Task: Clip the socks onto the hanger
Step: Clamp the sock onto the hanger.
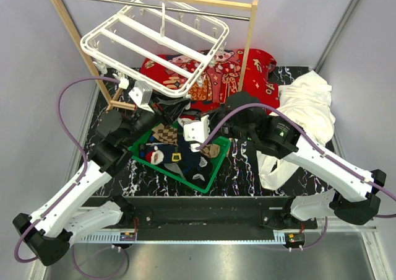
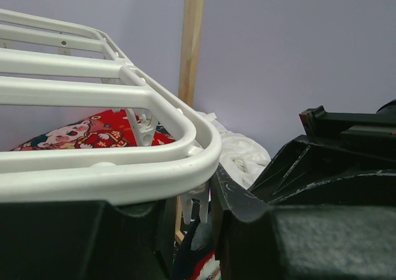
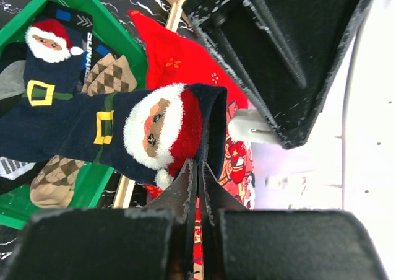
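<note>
The white slatted hanger (image 1: 154, 44) hangs tilted from the rod of the wooden rack; its rim (image 2: 124, 168) crosses the left wrist view. My left gripper (image 1: 162, 106) sits under the hanger's near corner, with a small white clip (image 2: 195, 205) between its fingers, and appears shut on it. That clip (image 3: 250, 126) also shows at the black finger in the right wrist view. My right gripper (image 3: 199, 168) is shut on the cuff of a navy Santa sock (image 3: 154, 128), held just beside that clip. More socks (image 1: 176, 156) lie below in the basket.
The green basket (image 1: 207, 181) sits between the arms and holds an argyle sock (image 3: 111, 75) and another Santa sock (image 3: 43, 63). A red printed cloth (image 1: 247, 69) lies behind it and a white cloth (image 1: 309, 100) at the right. The wooden rack's post (image 1: 247, 38) stands close by.
</note>
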Available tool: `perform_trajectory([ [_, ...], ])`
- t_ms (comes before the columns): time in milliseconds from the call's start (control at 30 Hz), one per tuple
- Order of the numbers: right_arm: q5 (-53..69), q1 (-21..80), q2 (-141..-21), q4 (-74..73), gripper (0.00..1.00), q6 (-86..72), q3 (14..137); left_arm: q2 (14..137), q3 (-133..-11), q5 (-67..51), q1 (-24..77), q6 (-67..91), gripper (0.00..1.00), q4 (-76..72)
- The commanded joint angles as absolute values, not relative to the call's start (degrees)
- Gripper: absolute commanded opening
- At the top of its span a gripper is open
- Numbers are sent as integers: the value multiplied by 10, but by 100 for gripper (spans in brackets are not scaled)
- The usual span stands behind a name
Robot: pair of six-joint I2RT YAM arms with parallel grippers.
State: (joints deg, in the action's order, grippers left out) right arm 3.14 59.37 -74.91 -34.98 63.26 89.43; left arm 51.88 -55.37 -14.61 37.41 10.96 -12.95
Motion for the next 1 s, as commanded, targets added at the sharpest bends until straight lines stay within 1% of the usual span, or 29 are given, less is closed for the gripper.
perform_trajectory([
  [0, 32, 598, -730, -316, 0, 648, 896, 510, -574, -187, 374, 101, 0, -129],
  [567, 36, 598, -713, -308, 0, 643, 880, 512, -576, -163, 374, 83, 0, -120],
  [967, 24, 599, -711, -287, 0, 651, 880, 519, -583, -192, 374, 81, 0, -102],
])
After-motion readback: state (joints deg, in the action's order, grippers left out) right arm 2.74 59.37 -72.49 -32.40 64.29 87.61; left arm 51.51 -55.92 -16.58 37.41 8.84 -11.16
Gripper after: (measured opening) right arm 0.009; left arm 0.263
